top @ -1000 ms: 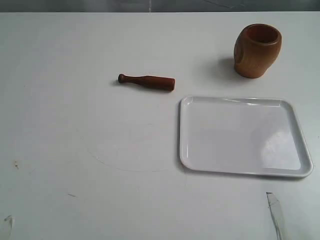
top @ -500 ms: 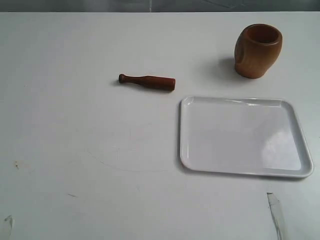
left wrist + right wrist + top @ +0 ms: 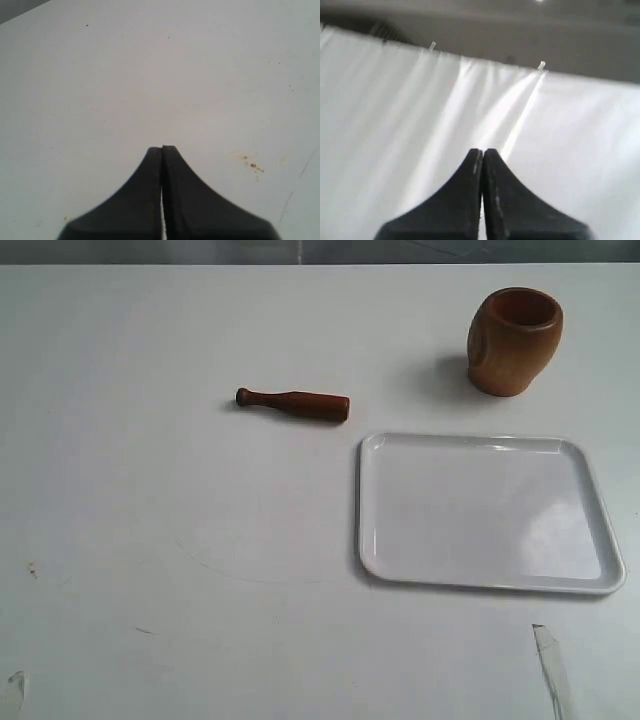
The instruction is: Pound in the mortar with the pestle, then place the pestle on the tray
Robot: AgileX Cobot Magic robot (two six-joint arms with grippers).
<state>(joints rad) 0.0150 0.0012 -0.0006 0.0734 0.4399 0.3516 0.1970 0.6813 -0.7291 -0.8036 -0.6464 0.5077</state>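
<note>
Only the exterior view shows the pestle (image 3: 293, 404) lying flat on the bench (image 3: 150, 500), apart from the mortar (image 3: 514, 341) and the tray (image 3: 488, 512). The wrist views show the left jaws and right jaws pressed together (nothing between them), white bench ahead of the left, a white curtain ahead of the right.

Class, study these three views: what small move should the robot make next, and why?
Likely open the right gripper and reach for the pestle. The pestle lies flat on the table, left of centre, apart from the mortar and tray; the left gripper and the right gripper are both shut, empty.
</note>
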